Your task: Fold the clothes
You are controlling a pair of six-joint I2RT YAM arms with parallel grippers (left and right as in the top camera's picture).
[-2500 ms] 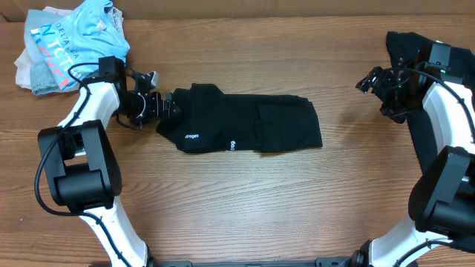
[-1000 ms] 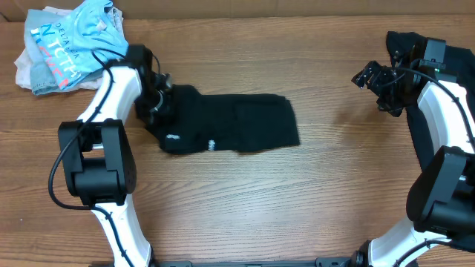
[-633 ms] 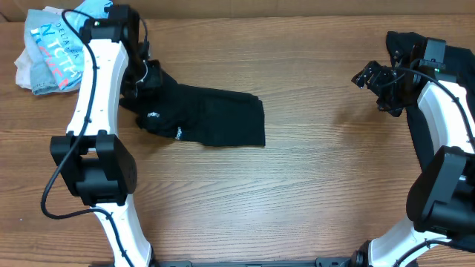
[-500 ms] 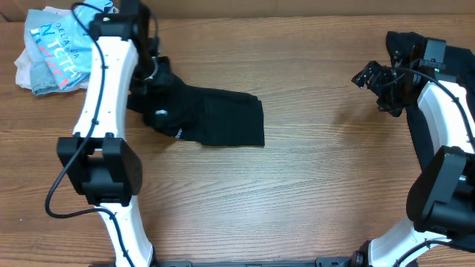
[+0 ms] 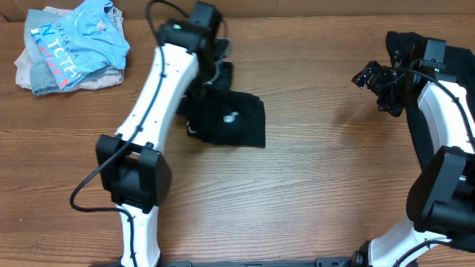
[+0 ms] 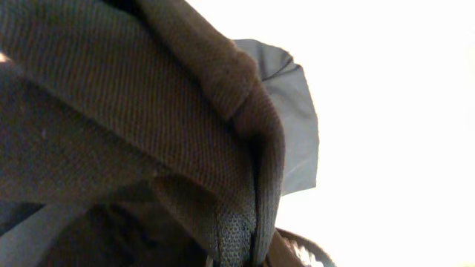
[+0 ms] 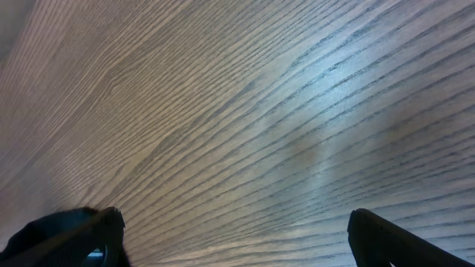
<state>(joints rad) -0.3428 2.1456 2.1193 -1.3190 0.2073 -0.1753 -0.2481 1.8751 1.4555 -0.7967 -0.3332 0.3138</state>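
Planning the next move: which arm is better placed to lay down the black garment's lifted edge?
Left. The left gripper holds the black garment by its raised edge; cloth fills its wrist view. The right gripper hangs open over the table, well apart.

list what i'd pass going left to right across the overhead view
light blue and white clothes pile → black garment → right tool → dark cloth heap at the right edge

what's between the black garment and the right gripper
Only bare wooden table lies between the black garment and the right gripper; the overhead view shows the whole stretch.
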